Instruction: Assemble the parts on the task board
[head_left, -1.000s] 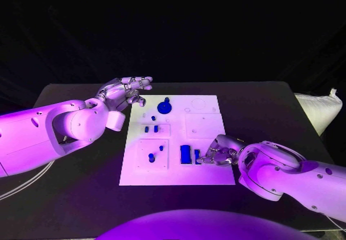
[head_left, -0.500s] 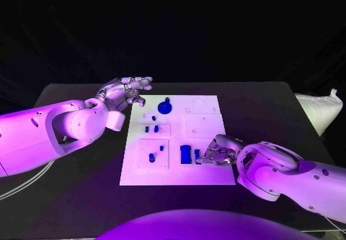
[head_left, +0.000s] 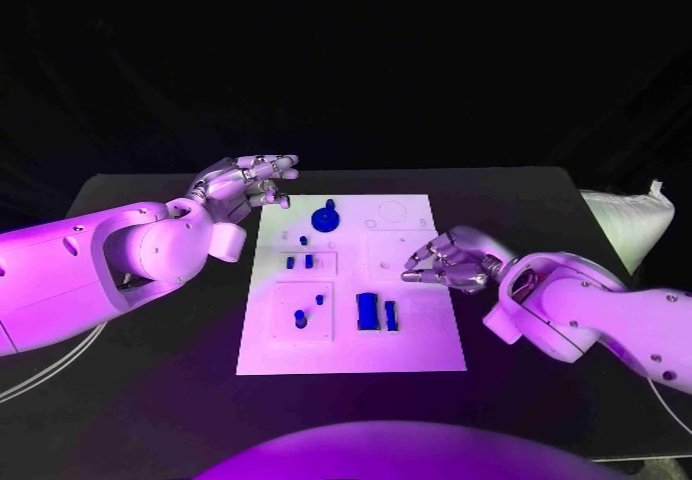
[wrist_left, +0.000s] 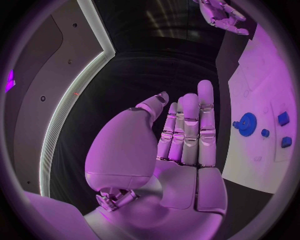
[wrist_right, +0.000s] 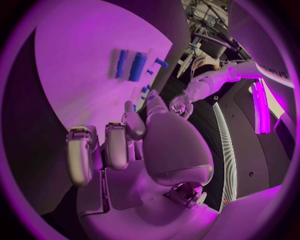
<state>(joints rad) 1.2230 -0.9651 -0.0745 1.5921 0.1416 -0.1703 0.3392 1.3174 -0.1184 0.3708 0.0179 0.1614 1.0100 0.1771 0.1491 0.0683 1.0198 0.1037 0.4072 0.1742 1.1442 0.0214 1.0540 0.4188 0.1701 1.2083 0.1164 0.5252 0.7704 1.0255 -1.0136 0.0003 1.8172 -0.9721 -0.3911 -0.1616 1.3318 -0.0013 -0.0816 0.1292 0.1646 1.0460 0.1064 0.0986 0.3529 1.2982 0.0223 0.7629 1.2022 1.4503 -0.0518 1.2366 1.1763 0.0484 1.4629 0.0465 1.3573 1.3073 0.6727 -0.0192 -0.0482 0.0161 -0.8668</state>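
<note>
Blue bar-shaped parts (head_left: 374, 311) lay side by side on the near half of the task board (head_left: 418, 355), long axes running away from the robot. Lay nearer the right hand (head_left: 447, 262), hovering empty with fingers loosely curled. Left hand (head_left: 245, 180) open, empty, beside the far-left corner.

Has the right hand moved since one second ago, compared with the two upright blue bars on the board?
Yes. The right hand has moved away from the two blue bars, toward the far side of the task board.
</note>
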